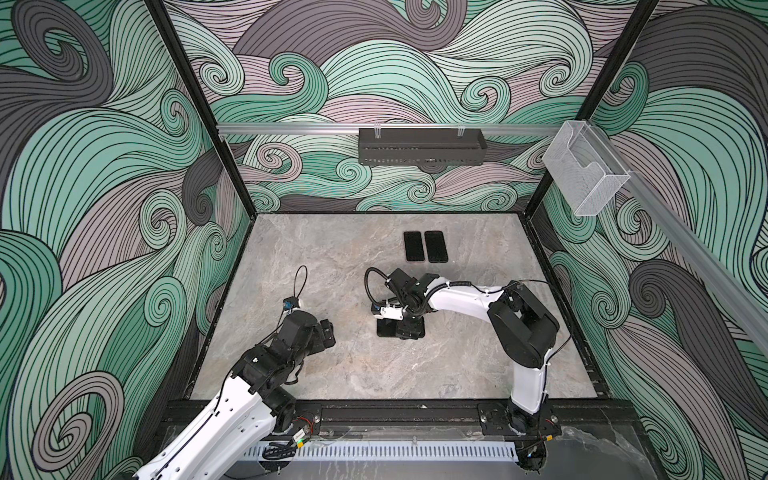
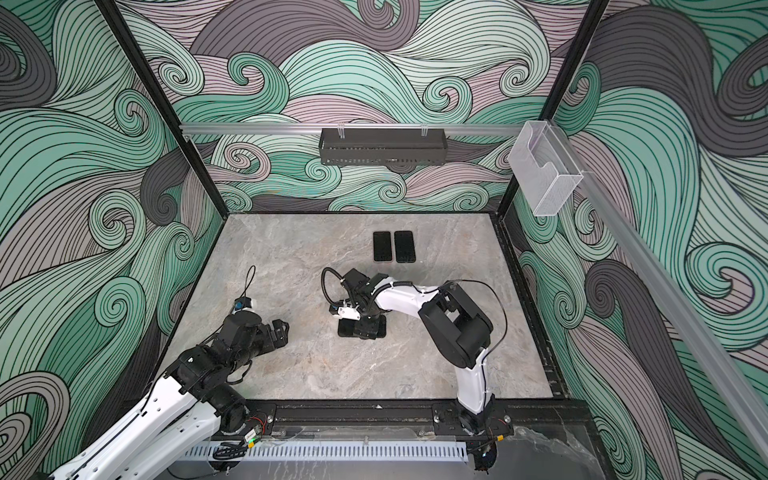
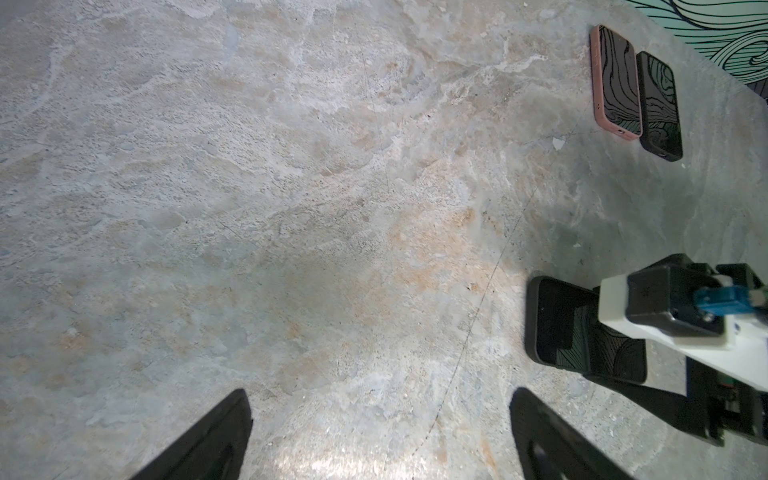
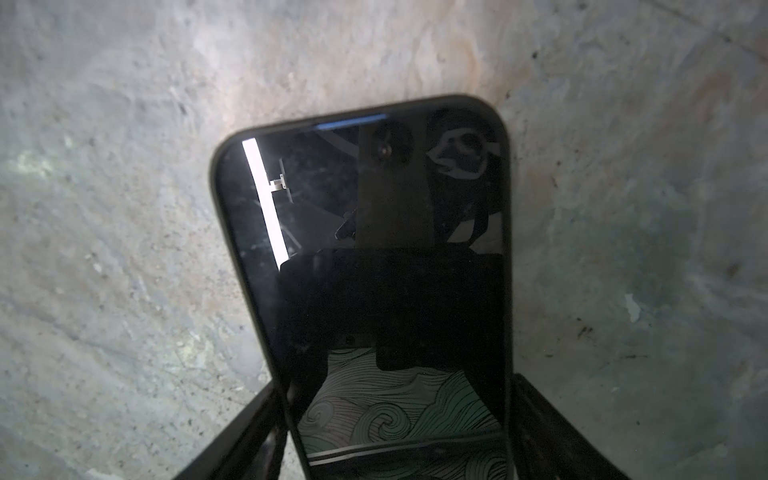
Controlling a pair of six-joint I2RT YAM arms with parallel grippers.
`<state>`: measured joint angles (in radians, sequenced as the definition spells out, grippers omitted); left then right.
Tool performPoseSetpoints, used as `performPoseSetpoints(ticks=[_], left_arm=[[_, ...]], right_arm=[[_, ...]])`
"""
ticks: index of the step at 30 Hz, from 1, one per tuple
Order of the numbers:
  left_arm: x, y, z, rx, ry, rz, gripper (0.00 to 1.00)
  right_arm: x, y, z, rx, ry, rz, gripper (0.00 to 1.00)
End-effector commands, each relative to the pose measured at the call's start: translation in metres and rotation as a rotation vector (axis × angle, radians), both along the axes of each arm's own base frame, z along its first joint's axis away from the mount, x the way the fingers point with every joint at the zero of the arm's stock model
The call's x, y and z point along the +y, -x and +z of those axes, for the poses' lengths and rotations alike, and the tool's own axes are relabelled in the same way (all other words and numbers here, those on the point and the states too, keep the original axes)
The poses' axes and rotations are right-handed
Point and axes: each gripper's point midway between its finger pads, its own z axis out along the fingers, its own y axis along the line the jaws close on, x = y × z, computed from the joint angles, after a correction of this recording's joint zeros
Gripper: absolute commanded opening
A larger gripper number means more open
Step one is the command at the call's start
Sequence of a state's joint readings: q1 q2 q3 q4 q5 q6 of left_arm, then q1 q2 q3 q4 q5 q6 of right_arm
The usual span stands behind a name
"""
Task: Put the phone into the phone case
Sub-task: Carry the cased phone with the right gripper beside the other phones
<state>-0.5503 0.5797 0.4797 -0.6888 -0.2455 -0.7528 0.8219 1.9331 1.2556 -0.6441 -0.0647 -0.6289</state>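
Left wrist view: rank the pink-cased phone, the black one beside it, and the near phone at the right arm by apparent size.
1. The near phone, partly hidden; it is nearer the camera, so its true size is unsure.
2. The pink-cased phone and the black one: alike, not ranked.

I see left arm [image 1: 224, 419] reaching in from near-left corner of desk, left gripper [image 1: 327, 332] low over desk, fingers [image 3: 224, 432] spread wide. Right arm [image 1: 457, 297] arched from near-right corner toward desk middle, right gripper [image 1: 409, 330] pointing straight down, its fingers [image 4: 249, 432] partly apart; can't tell if gripping
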Motion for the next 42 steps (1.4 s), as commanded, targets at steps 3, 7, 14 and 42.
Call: performPoseSetpoints(ticks=[3, 7, 14, 42], left_arm=[[0.004, 0.000, 0.000, -0.006, -0.019, -0.001, 0.98], [0.006, 0.000, 0.001, -0.014, -0.025, 0.008, 0.98], [0.006, -0.007, 0.009, -0.042, -0.038, 0.010, 0.99], [-0.017, -0.056, 0.057, -0.143, -0.102, -0.124, 0.98]], right_arm=[[-0.012, 0.003, -0.023, -0.008, 0.048, -0.058, 0.63], [-0.012, 0.001, -0.013, -0.022, 0.023, -0.137, 0.51], [-0.002, -0.001, 0.025, -0.021, -0.103, -0.291, 0.46], [-0.132, -0.171, 0.139, -0.218, -0.351, -1.190, 0.24]])
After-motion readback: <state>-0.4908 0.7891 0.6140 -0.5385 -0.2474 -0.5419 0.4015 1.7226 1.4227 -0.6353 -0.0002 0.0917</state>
